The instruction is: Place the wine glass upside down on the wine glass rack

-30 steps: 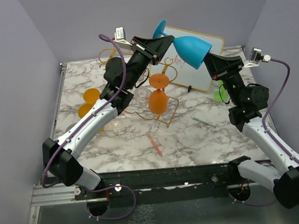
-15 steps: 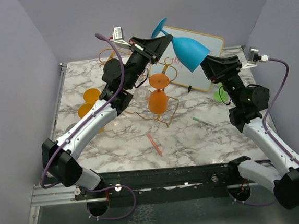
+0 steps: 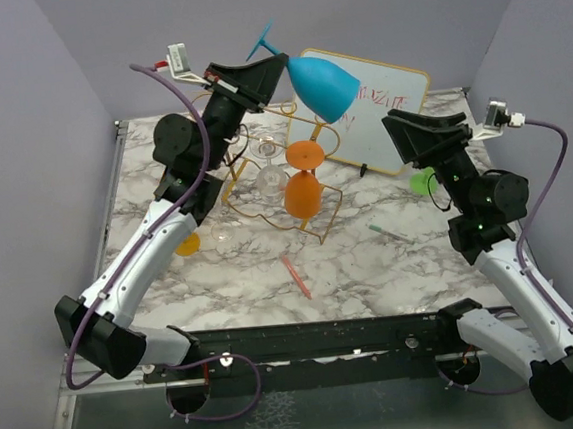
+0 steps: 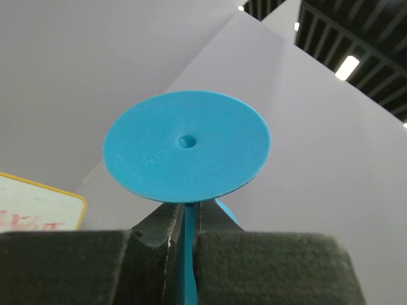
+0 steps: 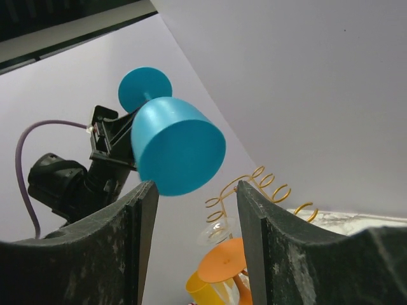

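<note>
One turquoise plastic wine glass (image 3: 323, 83) aloft above the gold wire rack (image 5: 257, 173).
Left gripper (image 4: 185, 222) clamps its stem; right gripper (image 5: 196, 190) gapes empty — the rack holds an orange glass (image 3: 305, 195), inverted.

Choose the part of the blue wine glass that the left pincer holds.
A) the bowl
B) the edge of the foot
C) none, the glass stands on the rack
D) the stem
D: in the left wrist view the left pincer is closed on the stem of the blue wine glass, just below its round foot.
</note>
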You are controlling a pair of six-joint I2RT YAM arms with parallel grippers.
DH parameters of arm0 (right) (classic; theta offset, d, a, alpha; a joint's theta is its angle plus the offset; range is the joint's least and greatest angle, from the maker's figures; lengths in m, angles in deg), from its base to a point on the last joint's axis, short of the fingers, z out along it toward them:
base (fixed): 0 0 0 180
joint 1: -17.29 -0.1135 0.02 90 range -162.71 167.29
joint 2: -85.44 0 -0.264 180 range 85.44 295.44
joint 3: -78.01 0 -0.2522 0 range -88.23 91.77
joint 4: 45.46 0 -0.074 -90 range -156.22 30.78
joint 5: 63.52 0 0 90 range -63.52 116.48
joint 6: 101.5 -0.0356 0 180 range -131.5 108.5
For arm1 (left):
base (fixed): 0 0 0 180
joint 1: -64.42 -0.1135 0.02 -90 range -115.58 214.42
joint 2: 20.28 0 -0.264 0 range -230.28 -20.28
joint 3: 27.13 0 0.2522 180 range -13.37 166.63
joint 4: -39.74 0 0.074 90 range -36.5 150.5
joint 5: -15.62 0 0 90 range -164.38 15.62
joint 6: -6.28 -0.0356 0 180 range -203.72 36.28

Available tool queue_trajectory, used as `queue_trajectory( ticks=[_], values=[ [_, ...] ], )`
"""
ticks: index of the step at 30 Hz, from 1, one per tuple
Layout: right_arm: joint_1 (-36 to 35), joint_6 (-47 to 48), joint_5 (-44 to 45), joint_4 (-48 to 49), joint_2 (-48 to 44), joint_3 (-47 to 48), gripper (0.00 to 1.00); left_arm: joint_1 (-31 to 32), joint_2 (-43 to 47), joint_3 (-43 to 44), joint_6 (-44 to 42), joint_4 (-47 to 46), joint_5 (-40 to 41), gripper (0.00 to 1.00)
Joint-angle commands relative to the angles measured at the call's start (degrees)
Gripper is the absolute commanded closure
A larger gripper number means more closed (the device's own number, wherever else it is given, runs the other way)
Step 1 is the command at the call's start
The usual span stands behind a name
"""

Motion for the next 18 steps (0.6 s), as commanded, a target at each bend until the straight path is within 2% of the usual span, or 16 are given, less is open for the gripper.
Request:
queue_trajectory(
  ticks=[1,6,18],
  values=[
    [-0.29,5.21,2.02,-5.50,-3.30,-0.03,0.42,-3.97,3.91,5.40,-11.72,11.65,-2.02,1.00],
    [-0.32,8.46,4.21,-10.28,-5.27,1.48,0.41,-4.42,6.51,10.39,-24.30,27.44,2.38,1.00],
    [-0.32,10.32,7.30,-15.22,-6.29,1.69,0.41,-4.60,12.88,15.74,-44.01,51.92,17.08,1.00]
  ],
)
